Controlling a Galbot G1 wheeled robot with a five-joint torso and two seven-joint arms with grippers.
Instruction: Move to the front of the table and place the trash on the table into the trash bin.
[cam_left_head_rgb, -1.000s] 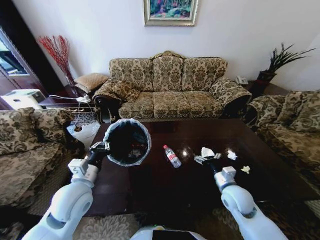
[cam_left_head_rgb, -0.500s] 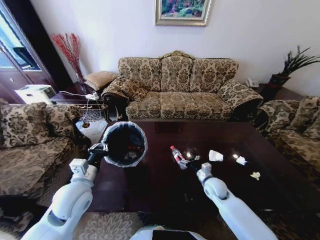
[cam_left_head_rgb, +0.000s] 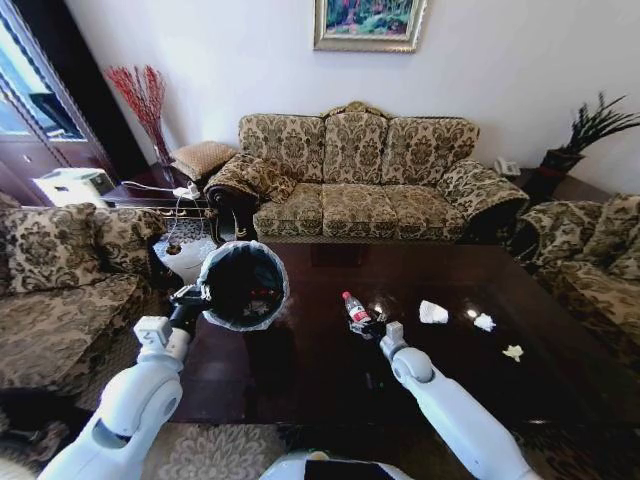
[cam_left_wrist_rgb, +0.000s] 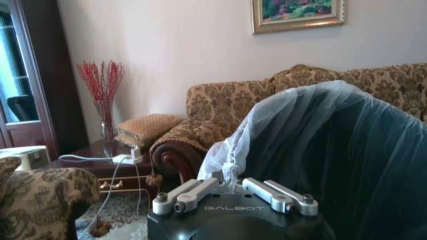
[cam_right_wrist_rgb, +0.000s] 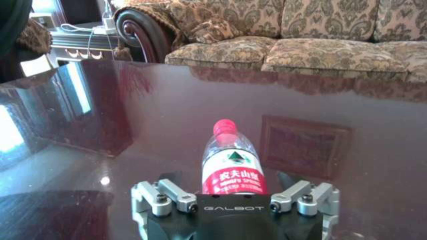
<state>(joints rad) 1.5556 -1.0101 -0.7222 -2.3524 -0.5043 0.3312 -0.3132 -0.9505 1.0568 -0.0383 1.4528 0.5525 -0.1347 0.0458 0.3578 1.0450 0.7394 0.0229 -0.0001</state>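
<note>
Dark glossy table, clear bottle with red cap and label, white paper wads, greyish-lined bin, gold-brown floral sofa

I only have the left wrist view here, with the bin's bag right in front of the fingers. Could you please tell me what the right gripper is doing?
Observer: The right gripper is low over the dark glossy wooden table, with its open fingers on either side of the lying clear plastic bottle with the red cap.
Operator: Thank you. Which way does the bottle point?
Observer: Its cap points away from the gripper, towards the patterned sofa.
Operator: Is there other litter on the table?
Observer: Yes. A crumpled white paper wad, a smaller white wad and a yellowish scrap lie to the robot's right of the bottle.
</note>
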